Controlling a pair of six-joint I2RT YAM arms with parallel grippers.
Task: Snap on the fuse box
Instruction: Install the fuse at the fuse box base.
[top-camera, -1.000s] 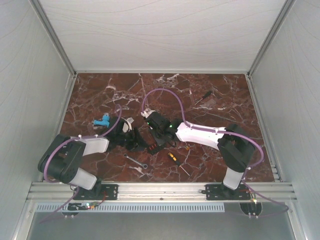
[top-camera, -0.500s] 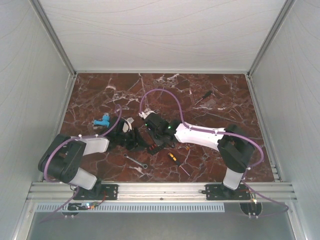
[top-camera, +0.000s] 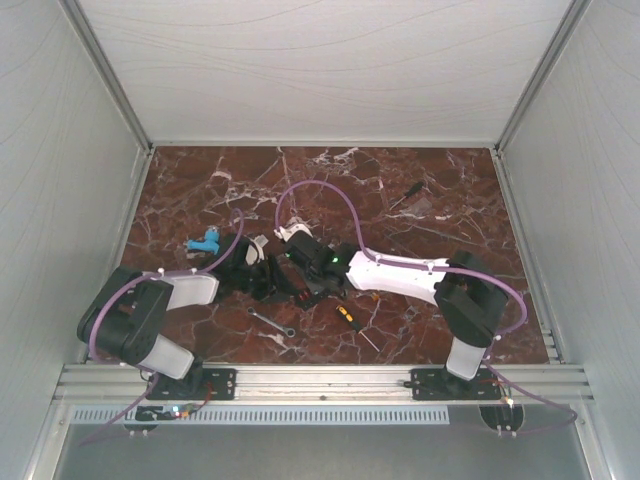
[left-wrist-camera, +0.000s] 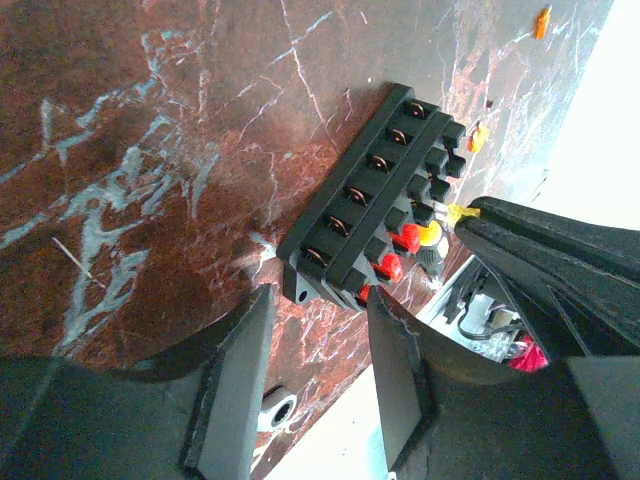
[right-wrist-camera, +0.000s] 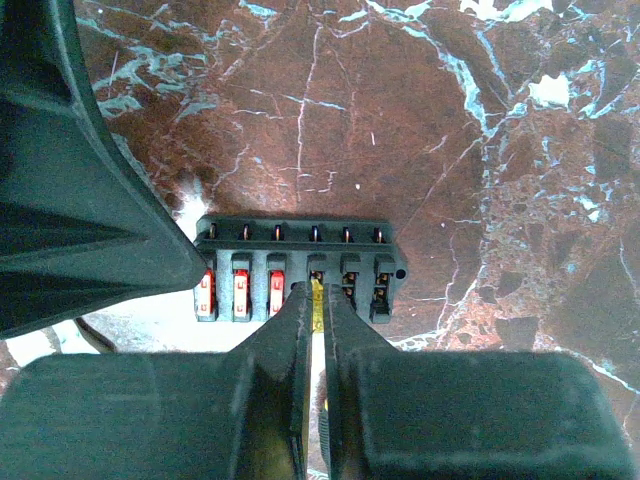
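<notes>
The fuse box (right-wrist-camera: 300, 238) is a black block lying flat on the marble, with three red fuses (right-wrist-camera: 238, 293) in its left slots. It also shows in the left wrist view (left-wrist-camera: 365, 215) and, mostly hidden between the grippers, in the top view (top-camera: 301, 281). My right gripper (right-wrist-camera: 317, 292) is shut on a small yellow fuse (right-wrist-camera: 318, 300), held at the fourth slot. My left gripper (left-wrist-camera: 322, 300) is part shut on the box's near end, holding it steady. I cannot make out the dark cover.
A blue object (top-camera: 205, 241) lies left of the arms. A silver wrench (top-camera: 272, 322) and a yellow-and-black screwdriver (top-camera: 350, 320) lie near the front edge. Another screwdriver (top-camera: 405, 195) lies at the back right. Loose orange fuses (left-wrist-camera: 479, 136) lie beyond the box.
My right gripper has moved only slightly left with the yellow fuse, still at the fuse box beside the left gripper. The left arm has barely moved.
</notes>
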